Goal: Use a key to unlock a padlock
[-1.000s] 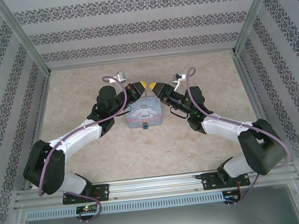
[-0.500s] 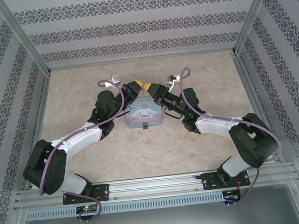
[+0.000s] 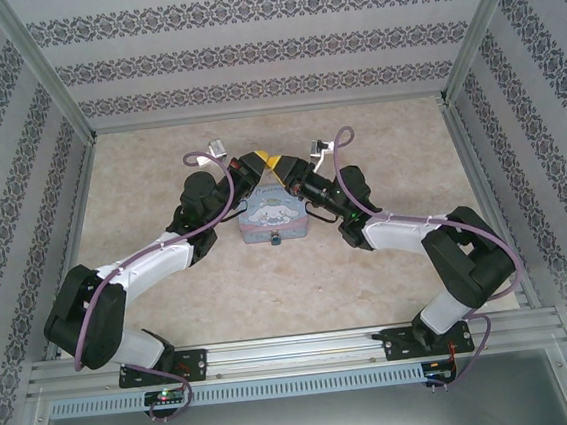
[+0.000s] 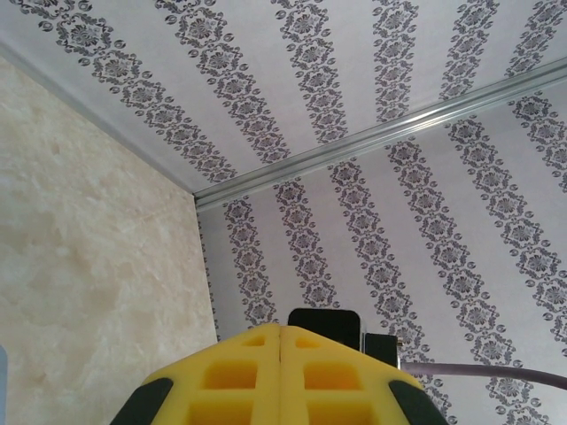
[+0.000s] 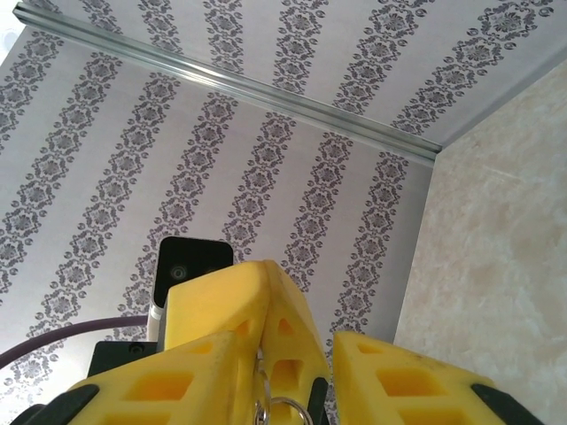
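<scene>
Right wrist view: left gripper (image 5: pixel 266 305) is closed, its yellow fingers pinched on the tiny silvery metal key (image 5: pixel 262 390) w/ small ring. Key pokes btwn the right gripper (image 5: pixel 292 341) fingers, which stand apart either side, not clamped. Top view: both grippers meet tip to tip over the 12 o'clock edge of the pastel blue cartoon-printed tin box (image 3: pixel 274 216) on the beige table (image 3: pixel 392 292). Tiny teal-blue padlock (image 3: pixel 277 239) sits at the tin's 6 o'clock side.
</scene>
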